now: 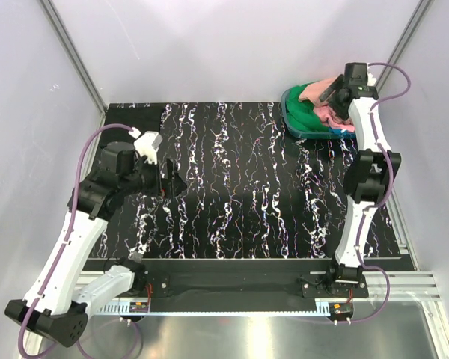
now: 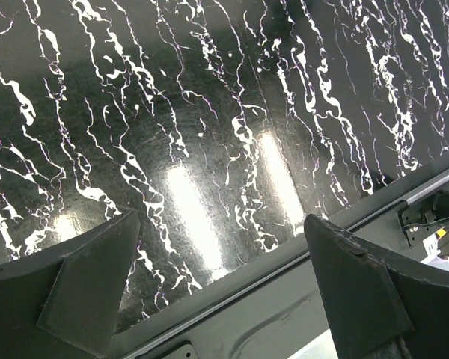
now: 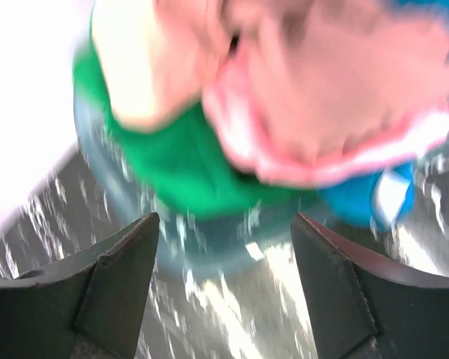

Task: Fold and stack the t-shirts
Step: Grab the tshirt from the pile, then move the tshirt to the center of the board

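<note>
1. T-shirts (image 1: 311,111) are heaped in a basket (image 1: 295,129), far right.
2. The right gripper (image 3: 224,228) is held wide open above them, empty.
3. The left gripper (image 2: 221,224) is spread wide, empty, at the left.

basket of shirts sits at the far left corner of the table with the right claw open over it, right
Not quite: the top external view shows the basket at the far right corner of the table, not the far left. It does hold shirts, and the right claw is open over it.
</note>
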Action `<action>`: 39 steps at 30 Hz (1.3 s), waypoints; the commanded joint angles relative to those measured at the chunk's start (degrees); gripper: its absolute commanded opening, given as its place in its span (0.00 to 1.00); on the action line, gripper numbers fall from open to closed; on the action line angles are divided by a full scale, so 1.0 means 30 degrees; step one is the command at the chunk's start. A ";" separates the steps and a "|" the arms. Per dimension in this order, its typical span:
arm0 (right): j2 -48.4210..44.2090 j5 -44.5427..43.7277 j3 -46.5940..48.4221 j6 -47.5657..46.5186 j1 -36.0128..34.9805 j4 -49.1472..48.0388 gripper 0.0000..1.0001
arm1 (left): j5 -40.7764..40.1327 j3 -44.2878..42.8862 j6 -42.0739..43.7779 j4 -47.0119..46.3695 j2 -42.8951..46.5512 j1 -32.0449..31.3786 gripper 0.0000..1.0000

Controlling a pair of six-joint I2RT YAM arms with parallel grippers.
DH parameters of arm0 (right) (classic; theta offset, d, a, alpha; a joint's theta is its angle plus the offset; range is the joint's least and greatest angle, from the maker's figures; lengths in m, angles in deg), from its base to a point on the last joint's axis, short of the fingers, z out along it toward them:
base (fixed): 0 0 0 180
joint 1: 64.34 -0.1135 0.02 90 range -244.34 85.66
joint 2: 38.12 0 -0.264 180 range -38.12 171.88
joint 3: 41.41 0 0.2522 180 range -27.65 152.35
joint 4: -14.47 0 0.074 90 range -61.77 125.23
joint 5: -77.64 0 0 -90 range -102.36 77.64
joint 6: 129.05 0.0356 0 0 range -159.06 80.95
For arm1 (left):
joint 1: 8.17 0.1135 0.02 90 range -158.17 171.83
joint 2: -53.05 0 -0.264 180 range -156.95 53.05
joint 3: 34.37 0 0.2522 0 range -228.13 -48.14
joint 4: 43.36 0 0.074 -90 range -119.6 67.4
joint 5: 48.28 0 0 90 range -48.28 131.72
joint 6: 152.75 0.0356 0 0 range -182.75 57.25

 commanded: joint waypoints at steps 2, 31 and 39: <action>0.1840 -0.1179 0.2930 0.0971 0.0192 -0.2713 0.77 | 0.0002 -0.0047 0.0360 -0.0002 -0.0937 0.0035 0.99; 0.7707 0.3128 0.9818 0.1322 0.0544 -0.6264 0.00 | 0.0120 0.0334 0.0157 0.0293 0.0027 0.0973 0.99; 0.0356 0.2897 0.9263 0.0708 0.0544 -0.5238 0.00 | 0.1057 -0.0017 -0.1191 -0.1376 0.0379 0.1266 0.99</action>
